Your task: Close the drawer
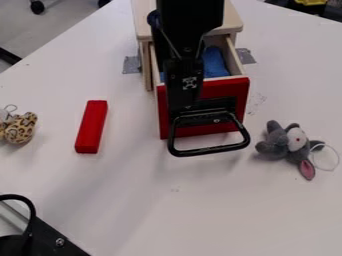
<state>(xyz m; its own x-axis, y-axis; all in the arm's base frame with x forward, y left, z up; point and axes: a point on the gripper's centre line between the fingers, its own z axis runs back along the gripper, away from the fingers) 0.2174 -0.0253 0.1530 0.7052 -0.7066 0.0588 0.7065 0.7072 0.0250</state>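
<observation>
A small wooden cabinet (145, 48) stands at the top middle of the table, with its drawer (242, 92) pulled out toward the camera. The drawer has a red front and a black wire handle (214, 150). Something blue lies inside it. The black gripper (185, 102) hangs down over the left half of the drawer, its lower end in front of or against the red front, just above the handle. The arm hides part of the drawer's inside and front. I cannot tell whether it touches the drawer.
A red block (91, 127) lies left of the drawer, with a leopard-print toy (20, 128) farther left. A grey plush toy (284, 144) with a ring lies to the right. Grey tape (131, 65) is beside the cabinet. Black equipment (47, 237) occupies the lower left corner.
</observation>
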